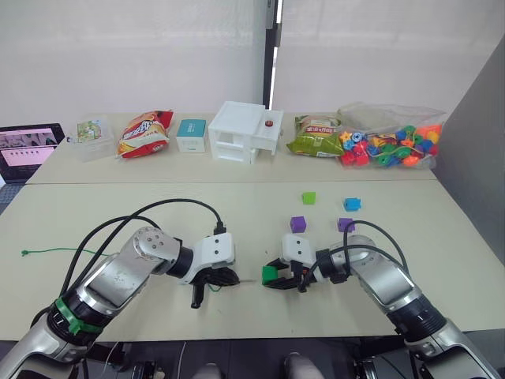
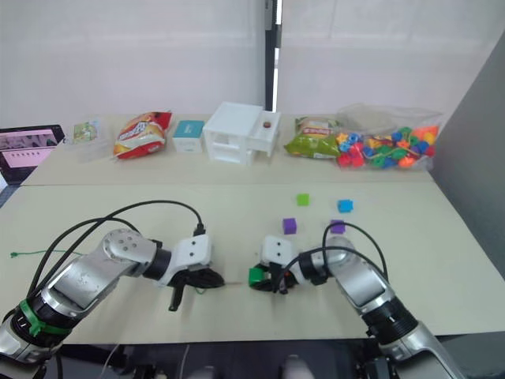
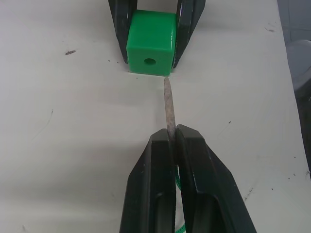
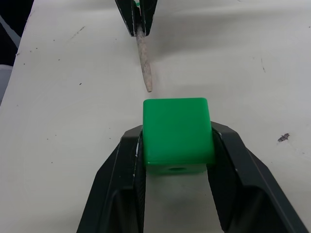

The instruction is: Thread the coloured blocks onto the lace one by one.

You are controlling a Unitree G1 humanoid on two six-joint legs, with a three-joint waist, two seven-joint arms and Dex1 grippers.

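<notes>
At the back of the tabletop (image 1: 158,197) a clear bag (image 1: 390,134) holds a jumble of coloured beads, with a white box (image 1: 243,132) and snack packets (image 1: 144,133) lined up beside it. Up front, the right gripper (image 4: 177,145) is clamped on a green block (image 4: 177,136), fingers pressed to two opposite sides, the block resting on the tabletop with a hole facing the other arm. The left gripper (image 3: 172,141) is pinched tight on the lace tip (image 3: 168,104), which juts out between the fingers. The tip points at the block and stops just short of it, a little off the hole. The lace (image 1: 55,251) trails off left across the tabletop. Two purple blocks (image 1: 297,224), a light green one (image 1: 308,197) and a blue one (image 1: 352,204) sit loose beyond the right gripper, apart from each other. Plenty of bare tabletop lies around both grippers, which work near the front edge.
</notes>
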